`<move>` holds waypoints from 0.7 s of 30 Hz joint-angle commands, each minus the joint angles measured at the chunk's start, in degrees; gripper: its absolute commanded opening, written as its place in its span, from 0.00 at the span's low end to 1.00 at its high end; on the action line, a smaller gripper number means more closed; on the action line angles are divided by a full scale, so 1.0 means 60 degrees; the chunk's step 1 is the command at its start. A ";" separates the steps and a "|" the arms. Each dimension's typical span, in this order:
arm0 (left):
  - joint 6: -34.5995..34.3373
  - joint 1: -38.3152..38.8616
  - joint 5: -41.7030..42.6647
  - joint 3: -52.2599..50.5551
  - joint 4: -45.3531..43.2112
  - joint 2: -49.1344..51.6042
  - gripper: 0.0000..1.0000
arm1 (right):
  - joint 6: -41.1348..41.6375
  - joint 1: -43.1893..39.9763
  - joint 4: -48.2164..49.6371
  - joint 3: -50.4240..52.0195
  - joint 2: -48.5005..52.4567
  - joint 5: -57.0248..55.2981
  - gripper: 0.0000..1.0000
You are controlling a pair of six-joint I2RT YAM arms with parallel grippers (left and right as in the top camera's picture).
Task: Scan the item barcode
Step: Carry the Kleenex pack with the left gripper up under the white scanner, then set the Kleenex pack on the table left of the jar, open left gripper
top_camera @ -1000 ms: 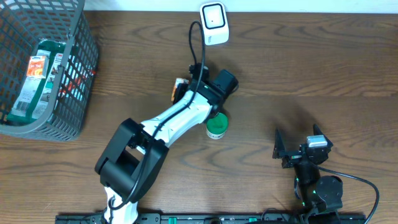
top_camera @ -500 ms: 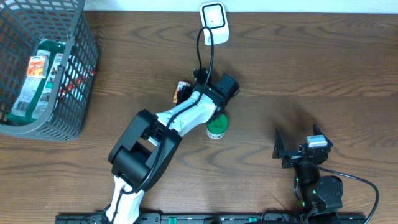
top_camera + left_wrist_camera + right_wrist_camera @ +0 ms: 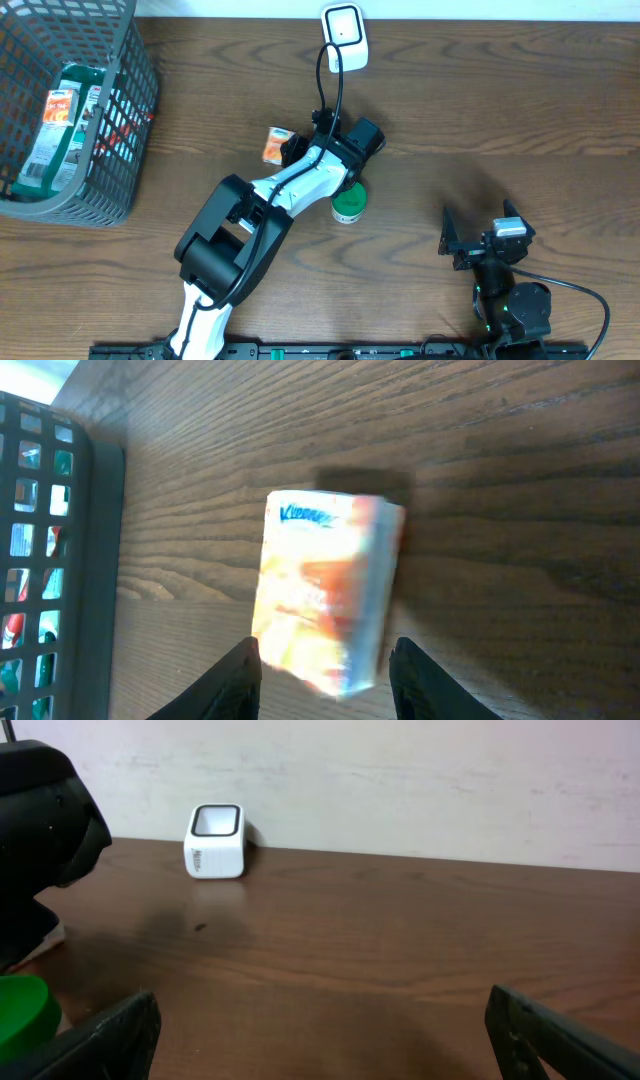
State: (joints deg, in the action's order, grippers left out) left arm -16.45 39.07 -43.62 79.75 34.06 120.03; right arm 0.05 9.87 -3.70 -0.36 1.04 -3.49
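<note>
Wood-grain table (image 3: 520,110), white scanner (image 3: 343,35) at its far edge.

Item: tissue pack (image 3: 325,605), orange wrapper, blurred in the wrist view. A second ago it was pinched in the left hand (image 3: 322,680). It is now released, down on the table or nearly so, just beside that hand and short of the scanner.

Left hand: jaws parted, gripping nothing.

Right hand (image 3: 320,1040): spread wide, empty, well apart.

Judgement: pack let go, either because the scan pass is done or to take a new grip.
</note>
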 commanded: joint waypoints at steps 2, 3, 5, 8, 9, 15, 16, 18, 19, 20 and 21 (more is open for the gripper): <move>-0.0022 -0.0062 -0.0025 0.0095 0.0000 0.0062 0.43 | 0.0164 -0.0040 -0.0033 0.0007 -0.0004 -0.0091 0.99; -0.0073 -0.0091 -0.0018 0.0127 0.0015 0.0022 0.43 | 0.0164 -0.0040 -0.0036 0.0007 -0.0004 -0.0091 0.99; -0.0193 -0.0200 0.0178 0.0273 0.0175 -0.0098 0.43 | 0.0164 -0.0040 -0.0033 0.0007 -0.0004 -0.0087 0.99; -0.0200 -0.0637 0.1424 0.0732 0.0543 -0.0419 0.43 | 0.0164 -0.0040 -0.0036 0.0007 -0.0004 -0.0091 0.99; -0.0200 -0.0834 0.1982 0.0896 0.0630 -0.0528 0.43 | 0.0164 -0.0040 -0.0033 0.0007 -0.0004 -0.0091 0.99; -0.0197 -0.2568 0.5388 0.1694 0.0900 -0.0889 0.44 | 0.0164 -0.0040 -0.0033 0.0007 -0.0004 -0.0091 0.99; -0.0197 -0.2943 0.5963 0.1698 0.0885 -0.0889 0.44 | 0.0164 -0.0040 -0.0036 0.0007 -0.0004 -0.0091 0.99; -0.0189 -0.3708 0.7198 0.1694 0.0965 -0.0823 0.43 | 0.0164 -0.0040 -0.0036 0.0007 -0.0004 -0.0087 0.99; -0.0186 -0.3985 0.7661 0.1687 0.0994 -0.0772 0.43 | 0.0164 -0.0040 -0.0033 0.0007 -0.0004 -0.0091 0.99; -0.0066 -0.4386 0.8415 0.1683 0.1031 -0.0707 0.43 | 0.0164 -0.0040 -0.0036 0.0007 -0.0004 -0.0091 0.99; 0.0168 -0.4699 0.9151 0.1665 0.1027 -0.0645 0.44 | 0.0164 -0.0040 -0.0036 0.0007 -0.0004 -0.0091 0.99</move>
State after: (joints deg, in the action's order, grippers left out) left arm -16.73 15.40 -5.43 89.82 39.38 115.24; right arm 0.05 9.87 -3.70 -0.36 1.04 -3.49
